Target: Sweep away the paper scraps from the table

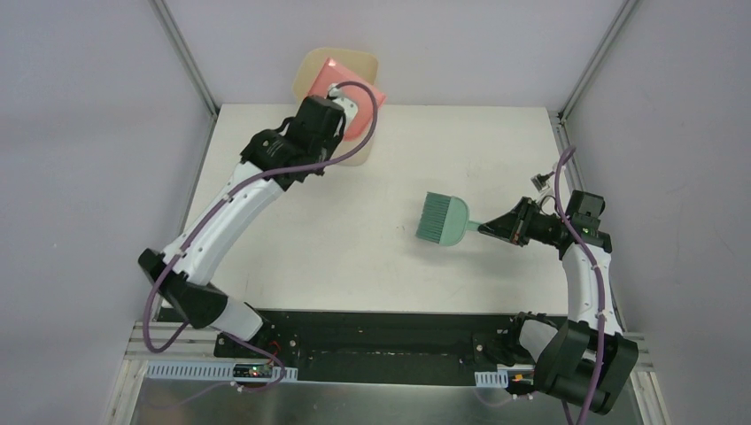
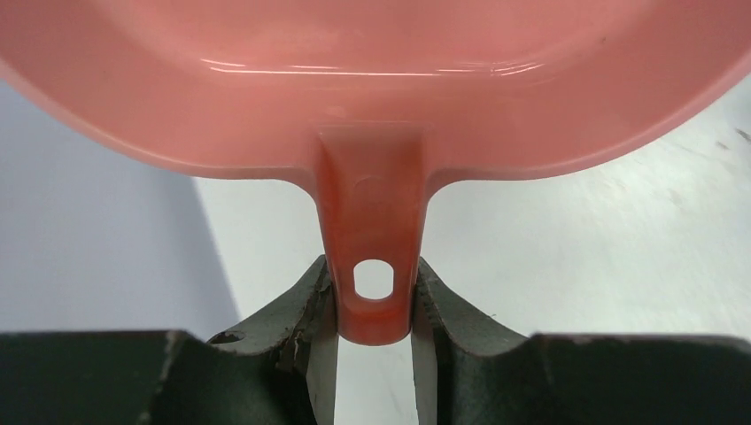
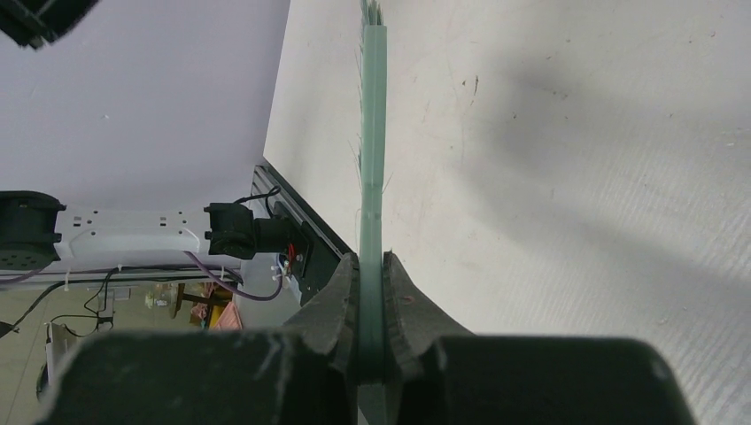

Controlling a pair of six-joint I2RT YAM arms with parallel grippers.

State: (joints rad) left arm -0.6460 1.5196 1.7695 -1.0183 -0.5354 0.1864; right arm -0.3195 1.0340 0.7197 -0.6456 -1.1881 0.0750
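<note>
The white bench (image 1: 372,266) shows no paper scraps; whether they lie in dustpan or bin cannot be told. At its far edge, left of centre, the cream bin (image 1: 365,152) sits directly under the pink dustpan (image 1: 321,80), its handle clamped in the left fingers (image 2: 292,310). The right fingers (image 3: 341,301) pinch the teal brush (image 1: 443,220) mid-bench, bristles leftward.

The dustpan (image 2: 372,88) overruns the left wrist view; the brush (image 3: 373,133) is cut off above; the bin (image 1: 306,71) hides part of the table's (image 1: 443,142) far edge.
</note>
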